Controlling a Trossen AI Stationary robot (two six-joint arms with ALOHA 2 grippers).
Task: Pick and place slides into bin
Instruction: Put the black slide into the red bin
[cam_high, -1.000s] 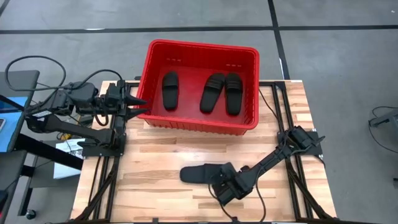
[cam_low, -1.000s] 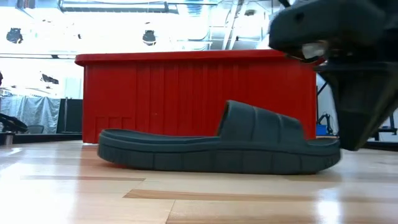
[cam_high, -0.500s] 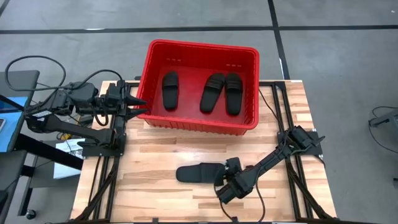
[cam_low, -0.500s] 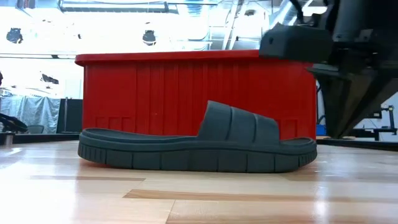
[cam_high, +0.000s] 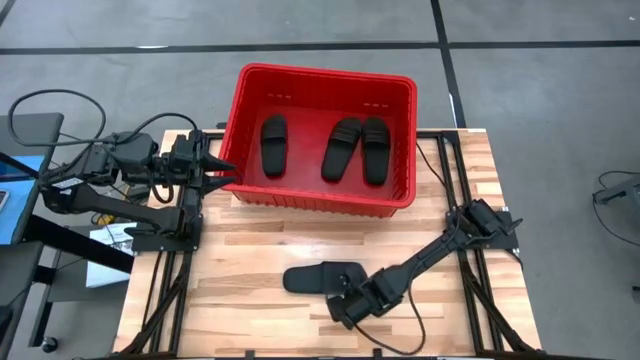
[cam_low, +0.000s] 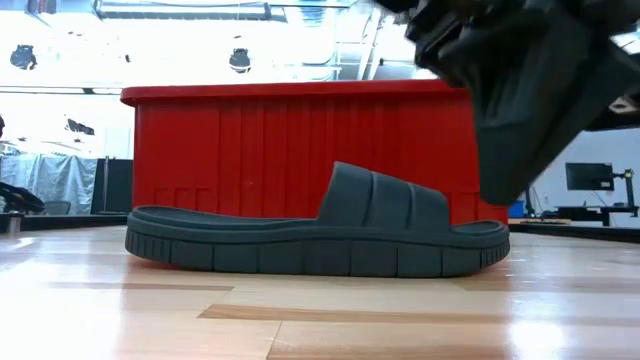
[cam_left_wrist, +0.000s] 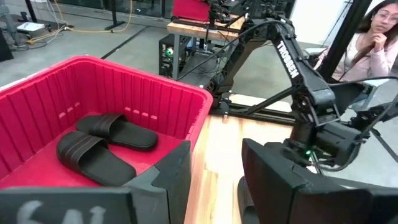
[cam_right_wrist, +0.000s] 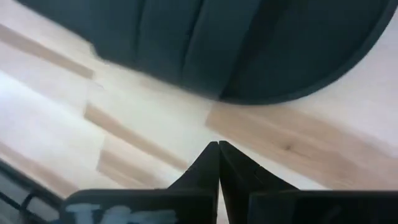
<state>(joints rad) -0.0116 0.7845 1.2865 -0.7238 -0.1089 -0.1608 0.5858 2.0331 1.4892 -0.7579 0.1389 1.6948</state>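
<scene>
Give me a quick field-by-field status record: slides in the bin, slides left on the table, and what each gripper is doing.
slides in bin: three, lying flat on the floor of the red bin
slides on table: one slide, flat on the wooden table in front of the bin
right gripper: shut, empty, low beside the slide's strap end, not gripping it
left gripper: open, empty, waiting at the bin's left front corner
task state: last slide not yet picked up

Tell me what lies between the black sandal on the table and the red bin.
Only bare wooden table separates the black slip-on sandal from the red plastic bin, per the high view.
</scene>
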